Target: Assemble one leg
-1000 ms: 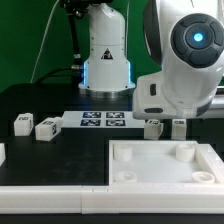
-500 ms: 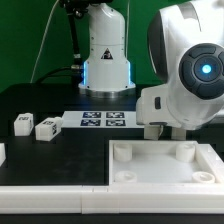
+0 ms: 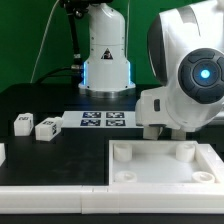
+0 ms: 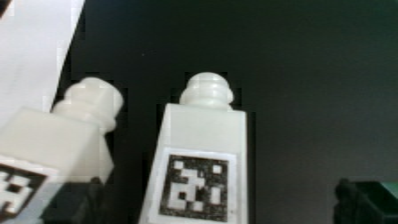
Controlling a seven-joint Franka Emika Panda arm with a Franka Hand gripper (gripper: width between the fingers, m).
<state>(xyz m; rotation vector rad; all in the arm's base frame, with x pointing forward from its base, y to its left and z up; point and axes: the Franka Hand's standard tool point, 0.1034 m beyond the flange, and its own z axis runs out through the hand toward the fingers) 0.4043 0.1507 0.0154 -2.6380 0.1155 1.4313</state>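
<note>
Compared with a second ago, the arm sits slightly lower, now partly hiding the two pegs it hangs over. Nearest lies the large white square tray-like piece (image 3: 160, 168). Just behind its rim, the wrist view shows the leg (image 4: 205, 150), a small white block-shaped plastic peg with a black-and-white tag, lying on its side just beside a matching white peg (image 4: 57, 130). The two-finger gripper (image 4: 222, 198) appears spread wide around the leg, holding nothing. With the neighbour so close, one finger could land on it and push it. The tray rim limits room on the near side. Beyond, bare black table reaches the thin white marker board (image 3: 100, 120), with two more white pegs (image 3: 33, 125) well apart.
</note>
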